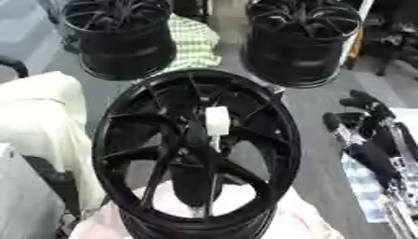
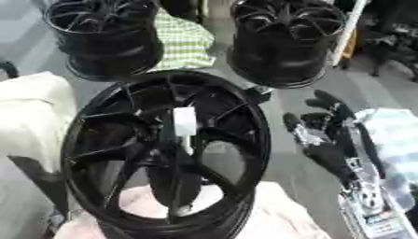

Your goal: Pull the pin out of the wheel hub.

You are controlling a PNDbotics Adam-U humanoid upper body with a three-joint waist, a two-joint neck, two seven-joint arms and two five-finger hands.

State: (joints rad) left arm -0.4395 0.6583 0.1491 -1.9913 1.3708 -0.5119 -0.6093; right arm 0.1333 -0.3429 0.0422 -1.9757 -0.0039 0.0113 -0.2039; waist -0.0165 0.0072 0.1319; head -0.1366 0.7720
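Observation:
A large black wheel hub (image 1: 130,140) with curved spokes lies face up in the middle of the view, resting on a pale cloth. A white pin (image 1: 216,120) stands upright at its centre, and nothing touches it. My right hand (image 2: 326,135), black with silver parts, hangs to the right of the hub's rim and apart from it. Its fingers (image 1: 362,101) are relaxed and spread, and it holds nothing. My left hand shows in neither view.
Two more black wheels stand at the back, one at the left (image 1: 122,37) and one at the right (image 1: 302,42), with a green checked cloth (image 1: 194,42) between them. A white cloth (image 1: 41,116) covers the left side. Grey floor shows between hub and right hand.

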